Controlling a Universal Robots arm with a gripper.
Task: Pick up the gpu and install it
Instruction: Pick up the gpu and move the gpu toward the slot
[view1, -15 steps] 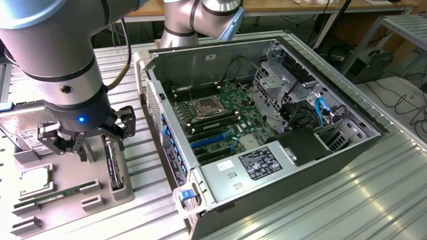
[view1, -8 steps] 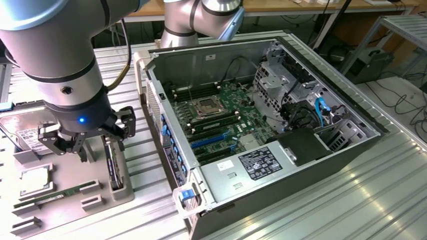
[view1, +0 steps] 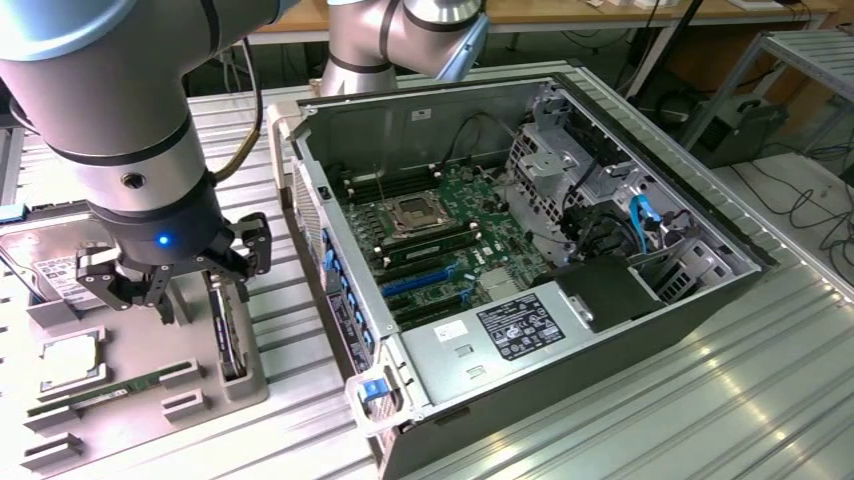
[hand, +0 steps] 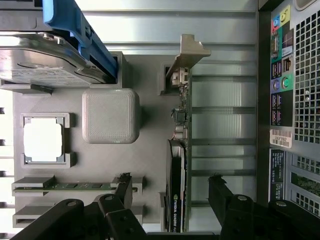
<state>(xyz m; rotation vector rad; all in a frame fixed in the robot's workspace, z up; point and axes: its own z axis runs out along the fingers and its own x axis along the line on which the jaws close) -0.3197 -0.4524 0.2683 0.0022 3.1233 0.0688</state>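
The gpu (view1: 227, 335) is a thin black card standing on edge in a slot of the grey tray (view1: 174, 350), on the exterior view's left. The wrist view looks straight down its edge: the gpu (hand: 179, 170) has its pale metal bracket (hand: 189, 52) at one end. My gripper (view1: 187, 282) hangs just above the tray, open. In the wrist view the gripper (hand: 170, 192) straddles the card, one black finger (hand: 123, 190) on each side and clear of it. Nothing is held.
The open computer case (view1: 694, 290) lies right of the tray, its green motherboard (view1: 441, 240) and blue slots (view1: 414, 285) exposed. Its rear port panel (hand: 295, 100) is close beside the tray. The tray also holds a hard drive (hand: 45, 65), a processor (hand: 42, 141) and a memory stick (hand: 70, 186).
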